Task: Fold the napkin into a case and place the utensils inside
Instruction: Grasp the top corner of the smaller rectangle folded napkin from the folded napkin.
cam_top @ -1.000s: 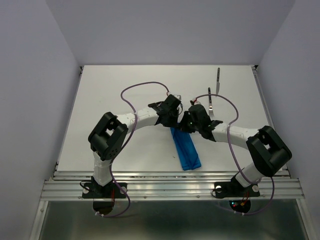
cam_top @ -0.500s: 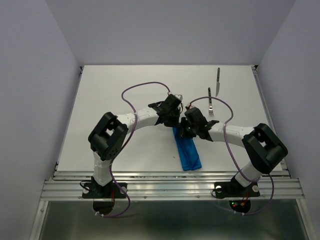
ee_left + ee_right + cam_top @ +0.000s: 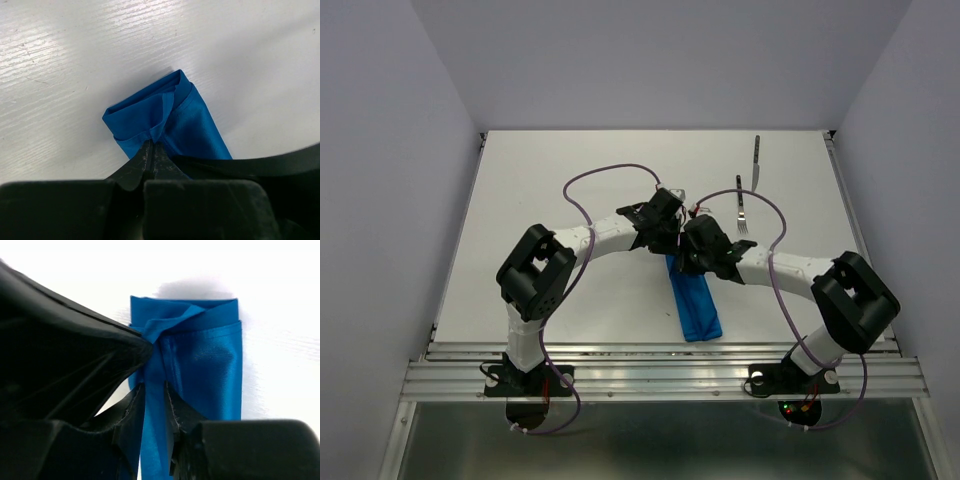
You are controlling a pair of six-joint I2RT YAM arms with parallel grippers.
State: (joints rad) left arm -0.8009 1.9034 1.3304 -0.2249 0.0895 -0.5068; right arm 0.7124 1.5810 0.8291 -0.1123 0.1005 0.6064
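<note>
Tightly clenched left jaws on an end fold of the napkin (image 3: 195,125); right jaws astride its ridge, grip unclear.

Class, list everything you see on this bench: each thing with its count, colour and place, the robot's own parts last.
napkin: one, bright blue, narrow folded strip, near centre of table.
fork: one, silver, right of centre.
knife: one, silver and dark, right of centre near the back edge.
table: one, white.
cables: two, purple, along the arms.
arms: two, white and black.
left gripper: black, shut on a napkin fold.
right gripper: black, fingers astride a napkin fold.
</note>
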